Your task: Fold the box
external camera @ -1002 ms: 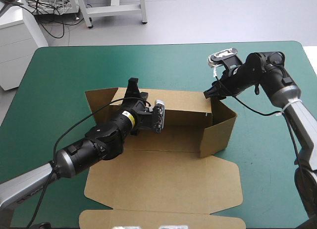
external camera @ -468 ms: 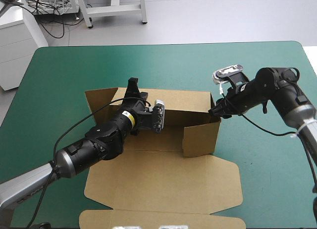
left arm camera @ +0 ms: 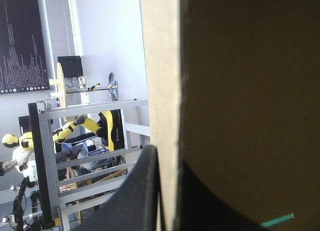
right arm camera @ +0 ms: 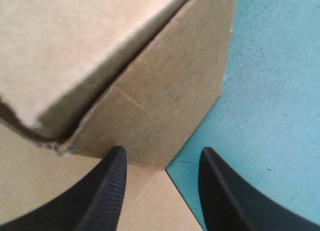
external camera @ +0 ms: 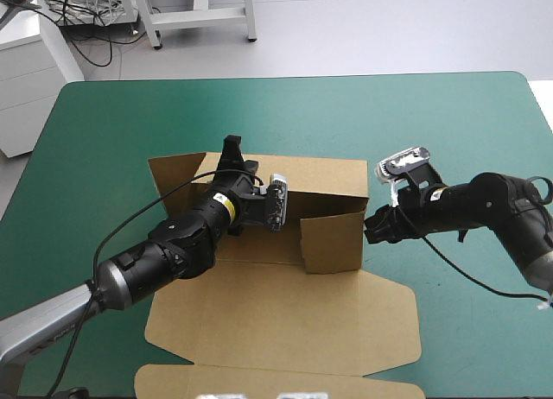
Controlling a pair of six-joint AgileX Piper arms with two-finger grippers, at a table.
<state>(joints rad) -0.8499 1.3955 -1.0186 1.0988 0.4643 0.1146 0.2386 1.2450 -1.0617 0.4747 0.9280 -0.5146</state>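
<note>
Table (external camera: 112, 123) bears one box (external camera: 328, 179), left tool (external camera: 231, 148) pinching, right tool (right arm camera: 161, 153) spread

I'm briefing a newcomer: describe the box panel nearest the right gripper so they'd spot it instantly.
On the teal-green table lies the brown box, mostly flat sheet. At its right end, ahead of the open right gripper, stands one short panel: upright unlike the flat lid, shorter than the back wall.
</note>
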